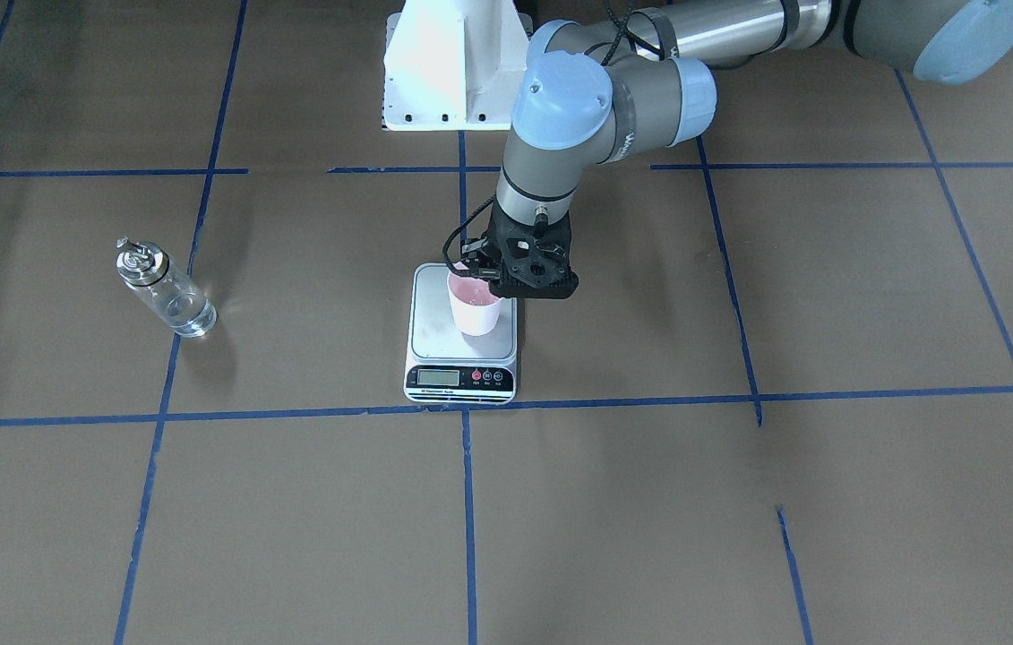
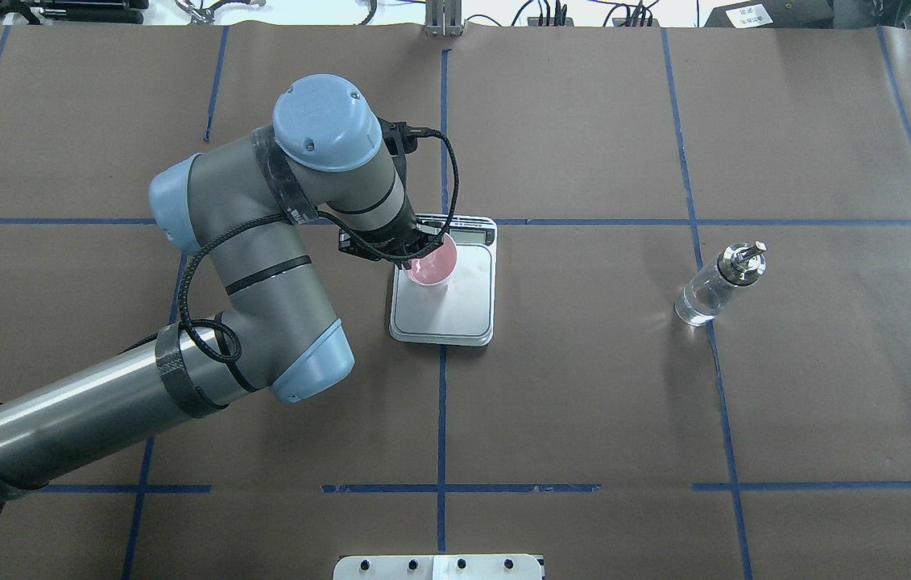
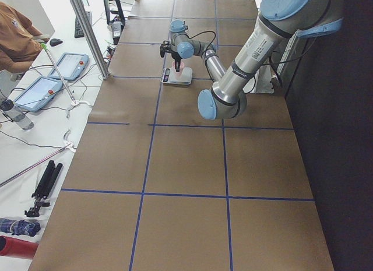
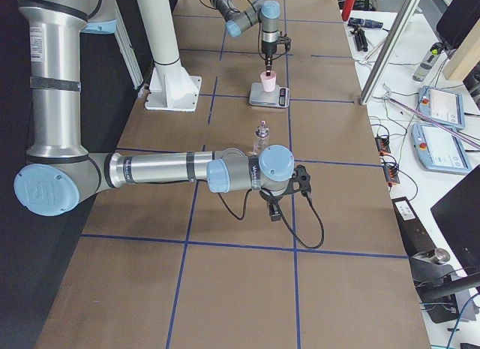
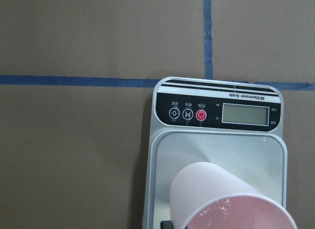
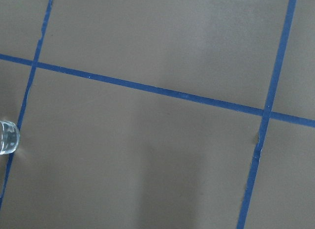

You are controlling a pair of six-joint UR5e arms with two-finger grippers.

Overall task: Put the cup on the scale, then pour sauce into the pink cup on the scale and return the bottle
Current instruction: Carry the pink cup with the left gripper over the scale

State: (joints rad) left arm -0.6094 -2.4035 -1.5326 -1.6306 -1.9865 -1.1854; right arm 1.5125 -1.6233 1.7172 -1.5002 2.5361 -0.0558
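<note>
Pink cup (image 2: 434, 263) upright just above scale (image 2: 463, 310), left gripper (image 2: 409, 259) pinching its rim, clear bottle (image 2: 709, 290) well apart, contents unclear.

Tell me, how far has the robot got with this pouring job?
Step one looks about done: the cup is being lowered onto the scale. In hand: the left gripper is at the cup's rim; it has not let go yet. Left to do: pouring and returning the bottle, which stands on the table apart from the scale with nothing touching it. The right gripper hangs nearby.
</note>
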